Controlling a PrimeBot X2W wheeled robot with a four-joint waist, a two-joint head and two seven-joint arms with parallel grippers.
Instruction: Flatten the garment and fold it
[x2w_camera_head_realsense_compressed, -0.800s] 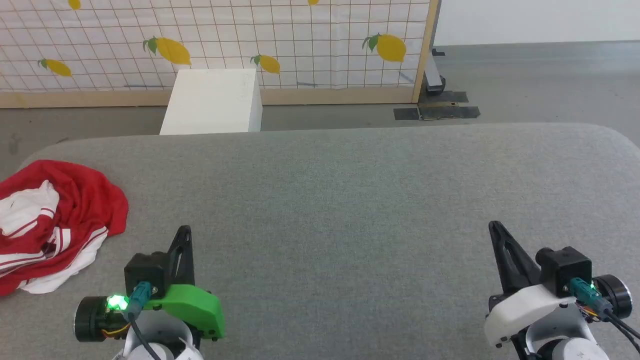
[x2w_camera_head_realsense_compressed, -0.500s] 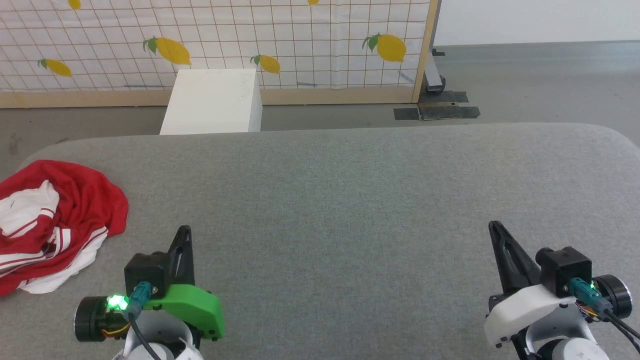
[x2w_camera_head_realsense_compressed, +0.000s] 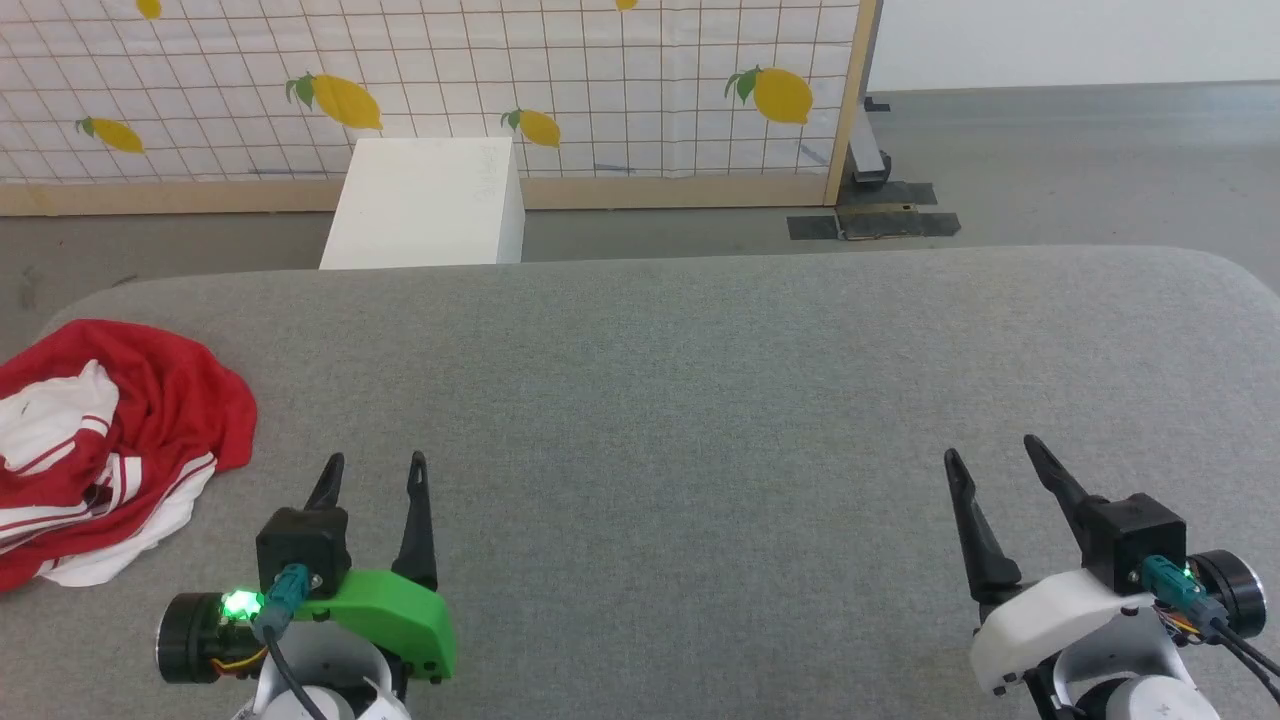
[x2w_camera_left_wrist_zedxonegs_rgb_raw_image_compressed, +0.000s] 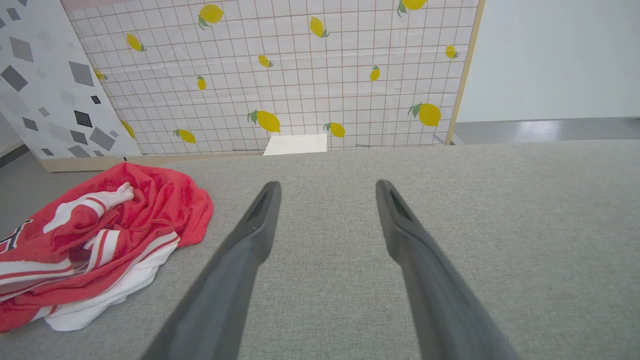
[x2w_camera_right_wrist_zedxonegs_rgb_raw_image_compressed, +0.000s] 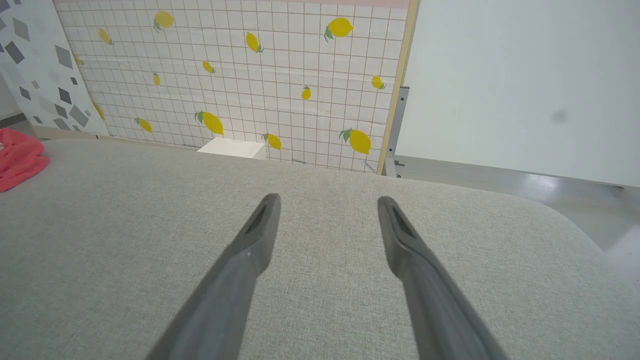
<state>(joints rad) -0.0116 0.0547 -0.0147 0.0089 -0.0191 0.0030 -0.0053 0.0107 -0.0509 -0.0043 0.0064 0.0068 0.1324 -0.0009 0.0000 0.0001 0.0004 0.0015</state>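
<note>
Left of the left gripper (x2w_camera_head_realsense_compressed: 376, 458), which like the right gripper (x2w_camera_head_realsense_compressed: 990, 448) is held spread wide and empty, the red jersey T-shirt (x2w_camera_head_realsense_compressed: 170, 390) lies crumpled, so flattening and folding are judged undone.

We see bright, even, diffuse light with only faint shadows; pale glare lies on the floor (x2w_camera_right_wrist_zedxonegs_rgb_raw_image_compressed: 545, 182), and our wrist views bow at the edges.
</note>
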